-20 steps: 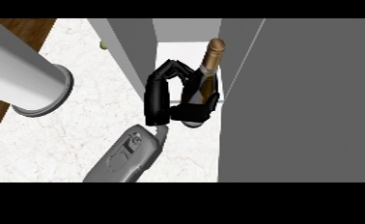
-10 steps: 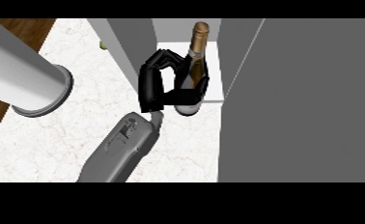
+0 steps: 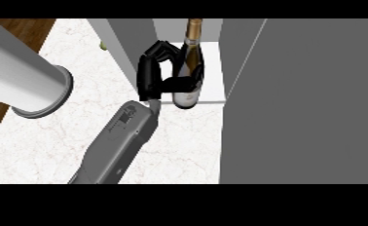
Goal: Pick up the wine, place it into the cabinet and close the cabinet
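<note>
The left hand [image 3: 153, 76], fingers curled round the wine bottle [image 3: 188, 71] (gold-foiled neck up), held it at the open cabinet [image 3: 215, 96] shelf's front edge.

A grey, boxy forearm [image 3: 115, 147] rises from the frame's lower left, bearing a small dark marking near the wrist, ending in a glossy black hand [image 3: 152, 76].
</note>
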`<state>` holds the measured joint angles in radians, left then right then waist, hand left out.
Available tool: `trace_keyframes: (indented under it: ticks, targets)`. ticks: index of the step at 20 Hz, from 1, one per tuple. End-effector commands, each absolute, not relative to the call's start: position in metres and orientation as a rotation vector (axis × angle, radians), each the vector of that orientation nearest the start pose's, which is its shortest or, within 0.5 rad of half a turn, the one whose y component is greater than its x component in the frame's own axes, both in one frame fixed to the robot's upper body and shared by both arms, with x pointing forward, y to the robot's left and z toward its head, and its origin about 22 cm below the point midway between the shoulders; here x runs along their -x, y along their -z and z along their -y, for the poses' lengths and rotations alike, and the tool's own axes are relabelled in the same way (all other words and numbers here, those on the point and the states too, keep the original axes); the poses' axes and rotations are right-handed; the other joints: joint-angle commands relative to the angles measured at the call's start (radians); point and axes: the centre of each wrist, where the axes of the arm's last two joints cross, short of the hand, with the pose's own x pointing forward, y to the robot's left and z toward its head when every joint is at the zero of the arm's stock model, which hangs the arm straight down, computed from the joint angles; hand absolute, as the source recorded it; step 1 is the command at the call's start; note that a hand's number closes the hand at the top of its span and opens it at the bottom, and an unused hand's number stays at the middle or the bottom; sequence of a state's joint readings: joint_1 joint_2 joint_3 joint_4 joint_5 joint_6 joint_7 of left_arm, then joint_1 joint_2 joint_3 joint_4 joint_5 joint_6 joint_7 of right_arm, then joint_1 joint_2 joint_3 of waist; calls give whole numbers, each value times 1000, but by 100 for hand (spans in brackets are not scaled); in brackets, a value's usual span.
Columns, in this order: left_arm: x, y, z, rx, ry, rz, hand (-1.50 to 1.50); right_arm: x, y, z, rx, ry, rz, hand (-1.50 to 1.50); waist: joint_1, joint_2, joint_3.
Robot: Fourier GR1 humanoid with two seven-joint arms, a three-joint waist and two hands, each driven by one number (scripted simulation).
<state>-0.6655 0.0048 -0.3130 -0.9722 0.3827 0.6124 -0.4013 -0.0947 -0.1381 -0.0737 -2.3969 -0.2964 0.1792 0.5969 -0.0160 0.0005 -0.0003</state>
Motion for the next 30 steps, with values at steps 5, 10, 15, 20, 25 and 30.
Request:
trace_keyframes:
  ticks: [5,10,15,20,25,30]
  targets:
    - [-385,-28,-93,-97,-122,1828,150,-151,-216,242,-280,-310,1919,-150,-2,2,0]
    - [-400,-47,-83,-117,-135,1842,150,-146,-206,241,-293,-316,1898,-150,-12,2,0]
    - [-404,-22,-98,-212,-111,1926,150,-151,-202,239,-297,-298,1932,-150,-18,7,0]
    - [-422,-42,-98,-254,-130,1919,150,-134,-200,233,-320,-321,1910,-150,-23,6,0]
    - [-427,-42,-96,-224,-165,1877,150,-145,-196,238,-332,-311,1931,-150,-32,10,0]
    - [-427,-38,-103,-166,-297,1836,150,-152,-204,244,-314,-328,1925,-150,-28,8,0]
